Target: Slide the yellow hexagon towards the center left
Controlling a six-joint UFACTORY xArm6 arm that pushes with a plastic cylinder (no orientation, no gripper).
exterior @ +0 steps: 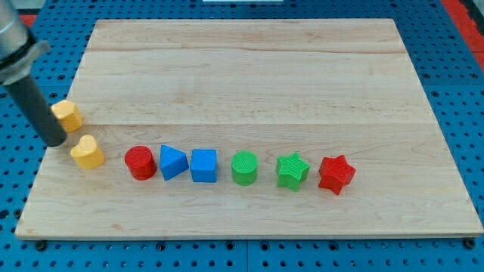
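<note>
The yellow hexagon (68, 115) lies at the board's left edge, about mid-height. My tip (55, 141) is just below and left of it, at the board's edge, close to or touching it. A second yellow block, heart-like in shape (88, 152), lies a little below and right of my tip. The dark rod rises from the tip towards the view's top left.
A row runs rightwards across the lower board: red cylinder (140, 162), blue triangle (172, 162), blue cube (203, 165), green cylinder (244, 167), green star (292, 171), red star (336, 174). The wooden board (249, 68) sits on a blue pegboard.
</note>
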